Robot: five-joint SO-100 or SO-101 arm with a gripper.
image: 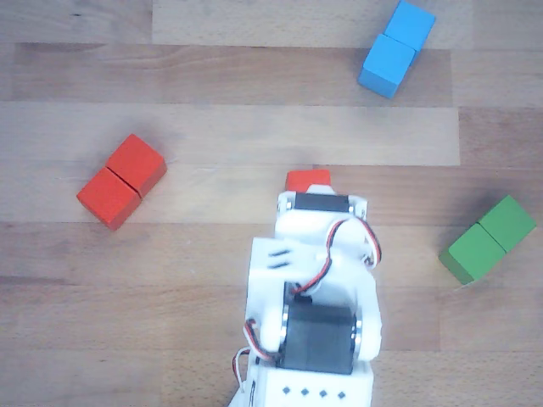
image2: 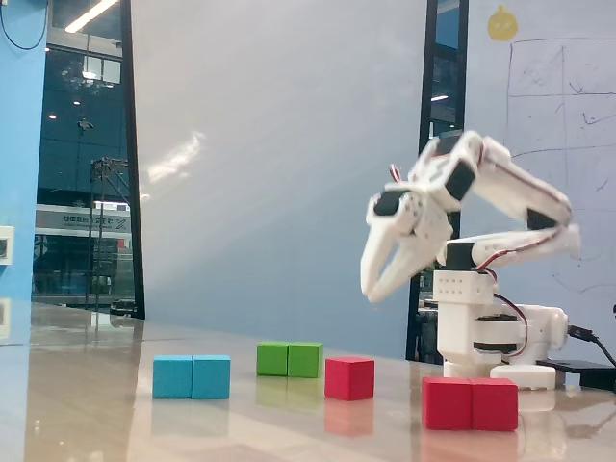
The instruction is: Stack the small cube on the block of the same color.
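The small cube [image2: 349,377] is red and sits on the table in the fixed view; in the other view only its far edge [image: 307,179] shows past the arm's wrist. The red block [image2: 470,403], with a seam across its middle, lies to the cube's right in the fixed view and at the left in the other view [image: 121,181]. My gripper [image2: 370,293] hangs in the air well above the cube and a little to its right, pointing down. Its fingers lie together with nothing between them. In the other view the arm's body hides the gripper.
A blue block [image2: 192,376] [image: 396,48] and a green block [image2: 289,359] [image: 490,239] lie apart from the red pieces. The arm's white base [image2: 486,346] stands behind the red block. The table is light wood.
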